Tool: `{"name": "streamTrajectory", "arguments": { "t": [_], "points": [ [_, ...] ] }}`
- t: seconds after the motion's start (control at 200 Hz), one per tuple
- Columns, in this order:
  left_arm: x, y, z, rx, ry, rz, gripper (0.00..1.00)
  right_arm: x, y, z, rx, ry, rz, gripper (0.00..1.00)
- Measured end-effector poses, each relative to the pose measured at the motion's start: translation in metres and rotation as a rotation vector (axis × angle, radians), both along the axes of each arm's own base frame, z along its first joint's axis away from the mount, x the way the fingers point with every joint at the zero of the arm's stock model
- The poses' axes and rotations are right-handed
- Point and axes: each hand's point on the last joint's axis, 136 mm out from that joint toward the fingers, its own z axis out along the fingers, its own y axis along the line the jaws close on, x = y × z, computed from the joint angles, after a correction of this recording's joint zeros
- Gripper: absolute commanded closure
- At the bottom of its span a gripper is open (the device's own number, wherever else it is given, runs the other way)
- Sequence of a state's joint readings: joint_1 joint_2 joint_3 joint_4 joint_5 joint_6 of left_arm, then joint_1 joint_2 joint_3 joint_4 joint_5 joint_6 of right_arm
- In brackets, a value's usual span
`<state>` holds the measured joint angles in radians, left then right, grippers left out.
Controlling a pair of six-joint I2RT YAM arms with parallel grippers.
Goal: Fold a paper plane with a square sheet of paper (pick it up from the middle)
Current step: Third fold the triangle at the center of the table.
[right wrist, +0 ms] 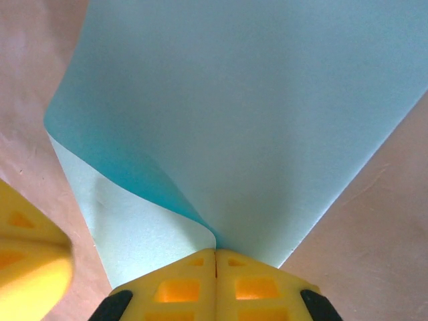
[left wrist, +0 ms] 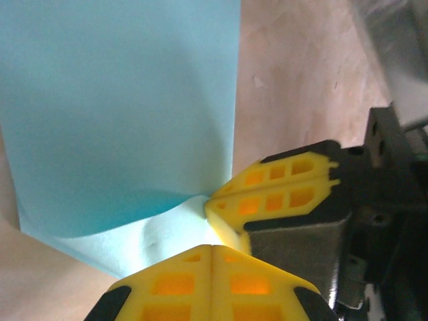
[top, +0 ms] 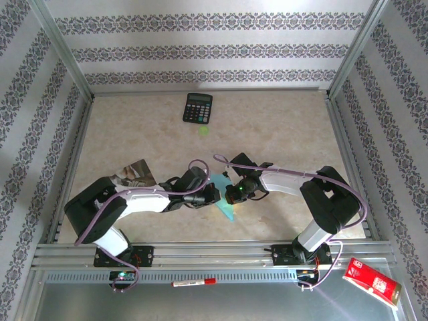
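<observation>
The beige marbled table [top: 281, 127] carries two white-and-black arms, the left arm [top: 134, 200] and the right arm [top: 321, 197], reaching inward until their wrists nearly meet near the front middle. Between them lies the thin light-cyan square sheet of paper [top: 227, 208], one side curled up and over itself, the rest resting on the table. The left gripper [left wrist: 212, 249] has its yellow fingers pressed together, just off the sheet's edge at the curl; the right gripper [right wrist: 215, 253] is clamped on the fold, just beside it. A photo-printed grey-white booklet [top: 134, 174] lies by the left arm, a black calculator [top: 198, 108] near the back, and a red box [top: 371, 281] and a red-capped pen [top: 194, 283] in front of the rail.
</observation>
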<state>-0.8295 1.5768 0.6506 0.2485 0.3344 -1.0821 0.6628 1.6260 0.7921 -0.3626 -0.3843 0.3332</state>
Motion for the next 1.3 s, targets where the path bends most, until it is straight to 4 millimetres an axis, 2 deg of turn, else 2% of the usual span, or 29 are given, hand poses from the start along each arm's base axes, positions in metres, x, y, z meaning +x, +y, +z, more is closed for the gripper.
{"name": "streamTrajectory", "arguments": {
  "t": [0.12,0.43,0.64,0.789,1.019,1.199,1.299],
  "points": [
    [0.004,0.005,-0.003,0.011,0.008,0.008,1.00,0.000,0.000,0.000,0.000,0.000,0.000,0.95],
    [0.004,0.003,-0.021,0.040,0.048,-0.018,1.00,0.000,0.000,0.000,0.000,0.000,0.000,0.95],
    [0.008,0.007,-0.024,0.043,0.054,-0.006,1.00,0.000,0.000,0.000,0.000,0.000,0.000,0.96],
    [0.005,0.010,-0.034,0.060,0.074,-0.012,1.00,0.000,0.000,0.000,0.000,0.001,0.000,0.95],
    [0.006,0.010,-0.034,0.050,0.074,-0.012,1.00,0.000,0.000,0.000,-0.002,0.002,0.000,0.95],
    [0.006,0.010,-0.035,0.044,0.067,-0.012,1.00,0.001,0.000,0.000,0.003,0.007,-0.006,0.89],
    [0.005,0.010,-0.035,0.041,0.065,-0.012,1.00,0.001,-0.001,0.000,0.011,0.016,-0.012,0.82]
  ]
}}
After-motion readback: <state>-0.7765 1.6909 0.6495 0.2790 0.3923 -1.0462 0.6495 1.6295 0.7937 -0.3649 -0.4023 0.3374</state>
